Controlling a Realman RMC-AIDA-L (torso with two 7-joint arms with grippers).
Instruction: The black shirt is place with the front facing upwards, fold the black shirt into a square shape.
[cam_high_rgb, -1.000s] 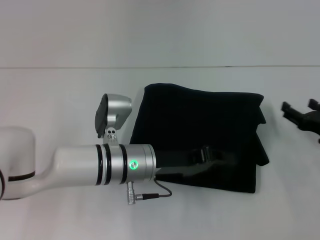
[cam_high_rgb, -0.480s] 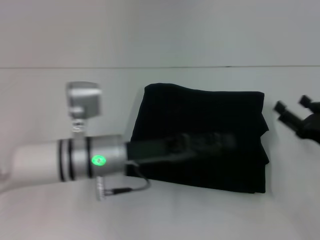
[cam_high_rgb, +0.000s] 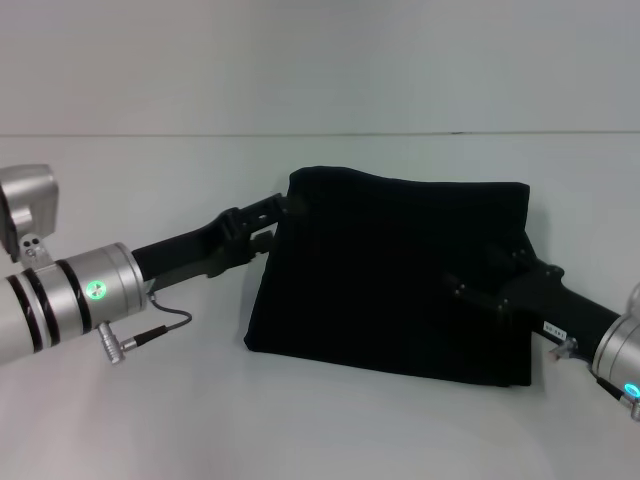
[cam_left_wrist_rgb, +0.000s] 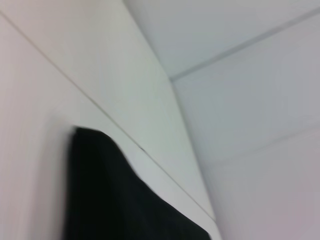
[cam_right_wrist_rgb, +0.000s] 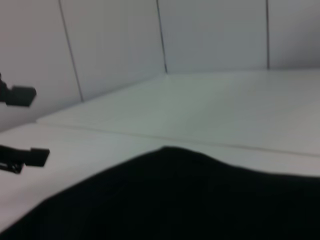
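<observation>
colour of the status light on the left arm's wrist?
Green. The light glows on the silver cuff behind the left pincer; the head view shows it best.

Lab, bare white table (cam_high_rgb: 330, 430), panelled wall (cam_right_wrist_rgb: 210, 35)

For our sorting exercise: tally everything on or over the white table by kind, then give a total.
Black shirt, folded: 1
Robot grippers: 2, the left gripper at the shirt's left edge and the right gripper over its right side
Total: 3
</observation>
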